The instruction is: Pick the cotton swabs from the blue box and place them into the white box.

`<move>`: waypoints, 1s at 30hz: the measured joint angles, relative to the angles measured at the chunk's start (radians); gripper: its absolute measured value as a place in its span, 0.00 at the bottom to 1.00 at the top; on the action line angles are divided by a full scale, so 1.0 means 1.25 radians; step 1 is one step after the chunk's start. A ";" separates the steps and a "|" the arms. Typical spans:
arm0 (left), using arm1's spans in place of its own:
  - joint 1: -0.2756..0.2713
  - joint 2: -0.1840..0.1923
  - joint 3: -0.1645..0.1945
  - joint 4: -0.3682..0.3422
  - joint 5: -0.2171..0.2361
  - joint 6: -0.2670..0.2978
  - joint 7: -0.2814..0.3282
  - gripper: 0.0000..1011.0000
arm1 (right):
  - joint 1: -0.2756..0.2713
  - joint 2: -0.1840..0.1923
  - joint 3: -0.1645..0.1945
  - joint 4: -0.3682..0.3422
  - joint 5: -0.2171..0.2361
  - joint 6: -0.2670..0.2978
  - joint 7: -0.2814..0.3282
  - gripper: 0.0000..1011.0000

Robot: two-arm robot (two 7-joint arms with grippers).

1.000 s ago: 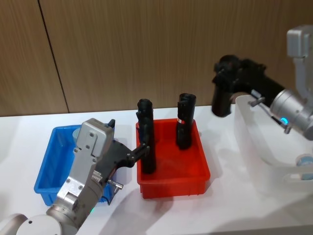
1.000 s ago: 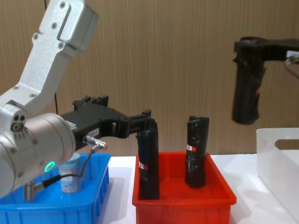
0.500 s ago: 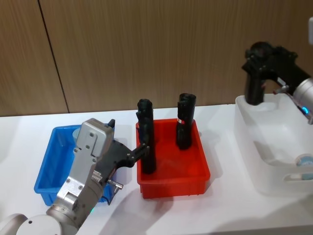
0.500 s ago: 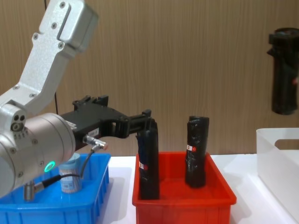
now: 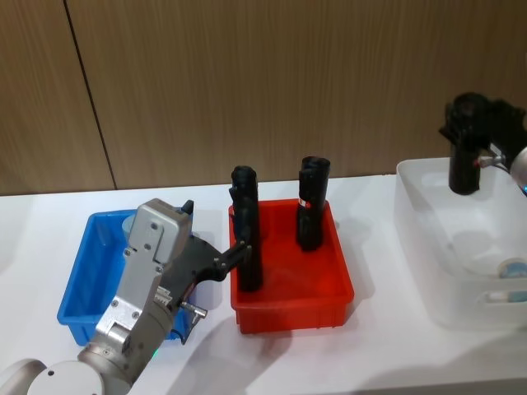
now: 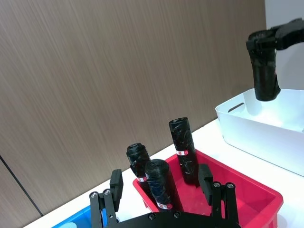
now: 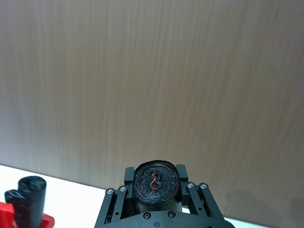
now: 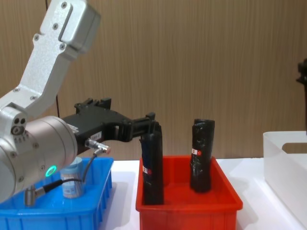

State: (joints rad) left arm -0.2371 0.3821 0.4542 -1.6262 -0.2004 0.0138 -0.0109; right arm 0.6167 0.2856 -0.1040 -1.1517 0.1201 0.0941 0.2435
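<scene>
The white box sits straight below the right end effector, which hangs over it clamped on a tall black roll — its jaws pinch the roll's top from both sides in the right wrist view. That is a roll, mind, not a swab jar, so this carry does not look like the task's own work. Down in the box's near corner, below and toward the robot from that end effector, one of the cotton swabs shows its pale blue lid, with something pale lying just beside it that I can't make out. At least one delivered, then, by my reading. Over to the left, the red bin holds upright black rolls, and the left end effector reaches over its near-left corner with fingers spread and nothing between them. Behind that end effector lies the blue box — and a swab jar stands in it, waiting. So the job looks partly done: that jar is left to move.
</scene>
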 joint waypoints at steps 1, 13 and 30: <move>0.000 0.000 0.000 0.000 0.000 0.000 0.000 0.99 | 0.003 0.000 0.000 0.009 -0.001 -0.001 0.000 0.51; 0.000 0.000 0.000 0.000 0.000 0.000 0.000 0.99 | 0.058 -0.004 0.005 0.156 -0.004 -0.022 0.010 0.51; 0.000 0.000 0.000 0.000 0.000 0.000 0.000 0.99 | 0.101 -0.009 0.011 0.268 0.025 -0.045 0.030 0.72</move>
State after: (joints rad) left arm -0.2371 0.3821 0.4542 -1.6262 -0.2004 0.0139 -0.0109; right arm 0.7430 0.2747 -0.0897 -0.8171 0.1513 0.0372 0.2814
